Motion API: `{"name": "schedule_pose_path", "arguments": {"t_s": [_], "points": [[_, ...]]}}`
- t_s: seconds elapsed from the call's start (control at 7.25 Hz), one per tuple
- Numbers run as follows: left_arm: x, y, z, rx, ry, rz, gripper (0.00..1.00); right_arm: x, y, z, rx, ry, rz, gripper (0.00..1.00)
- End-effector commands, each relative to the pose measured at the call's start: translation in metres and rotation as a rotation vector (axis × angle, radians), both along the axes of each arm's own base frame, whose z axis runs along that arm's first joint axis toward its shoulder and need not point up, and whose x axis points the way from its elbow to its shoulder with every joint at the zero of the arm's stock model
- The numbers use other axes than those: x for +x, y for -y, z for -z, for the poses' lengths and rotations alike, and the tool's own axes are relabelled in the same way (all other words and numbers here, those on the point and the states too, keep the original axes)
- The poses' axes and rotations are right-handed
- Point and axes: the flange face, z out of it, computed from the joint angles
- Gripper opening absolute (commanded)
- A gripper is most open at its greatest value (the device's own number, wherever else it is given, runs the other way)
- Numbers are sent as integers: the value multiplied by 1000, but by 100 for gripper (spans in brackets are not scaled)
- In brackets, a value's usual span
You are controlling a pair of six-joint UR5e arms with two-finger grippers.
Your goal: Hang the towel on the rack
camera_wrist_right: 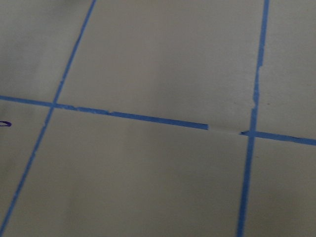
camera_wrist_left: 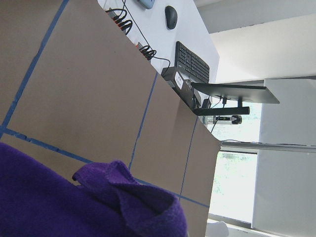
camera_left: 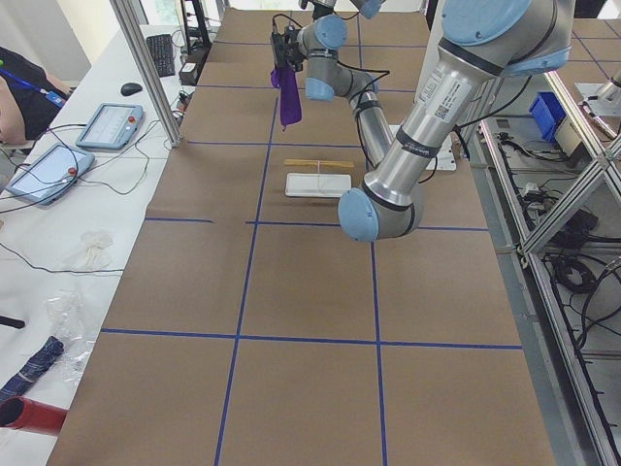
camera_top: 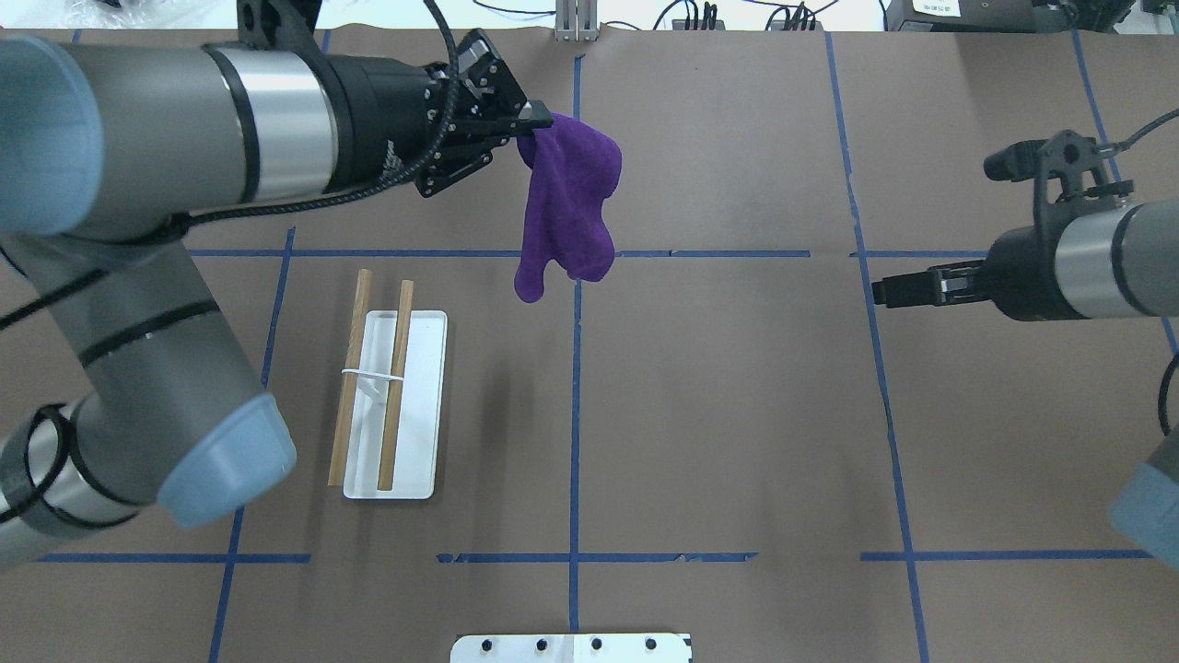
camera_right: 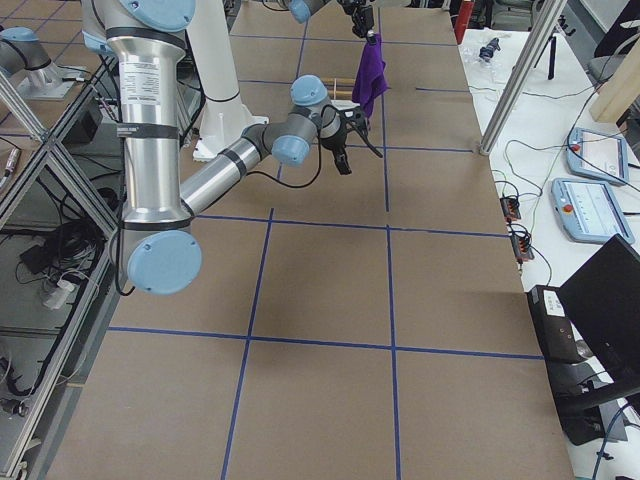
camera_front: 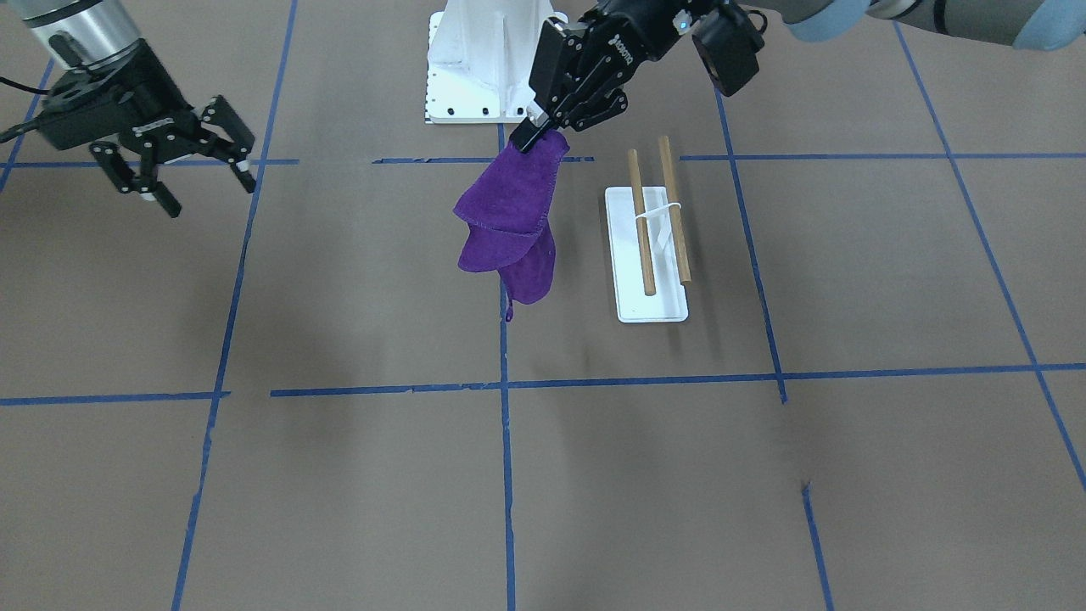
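**Inspector:** Status of the towel (camera_front: 509, 225)?

**Assessor:** Airborne. The left claw (camera_front: 536, 134) pinches its top edge. It hangs clear of the worktop (camera_front: 679, 475), beside the rack (camera_front: 652, 255) and not over it. The right claw (camera_front: 204, 191) is spread wide, empty and well apart.

**Inspector:** Risks?

**Assessor:** The grip looks like a thin edge bite, so the cloth may slip out. Bunched folds could snag a rail and drag or tip the light rack.

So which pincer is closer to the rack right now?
Left. The left pincer holds the towel just off the rack's end; the right pincer is far across the table.
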Motion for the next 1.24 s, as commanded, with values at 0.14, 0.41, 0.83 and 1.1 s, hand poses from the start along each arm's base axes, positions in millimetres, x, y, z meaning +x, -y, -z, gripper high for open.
{"name": "schedule_pose_path", "arguments": {"t_s": [0.14,0.41,0.83,1.1], "points": [[24,-77,-1,8,257,157,0,119,46,-131,-49,-151,111,100],[21,-108,-43,0,370,191,0,185,59,-162,-83,-304,231,100],[-7,-119,-111,-35,494,187,0,215,61,-188,-153,-267,246,100],[-46,-118,-178,-76,646,209,0,220,61,-194,-164,-263,238,100]]}}
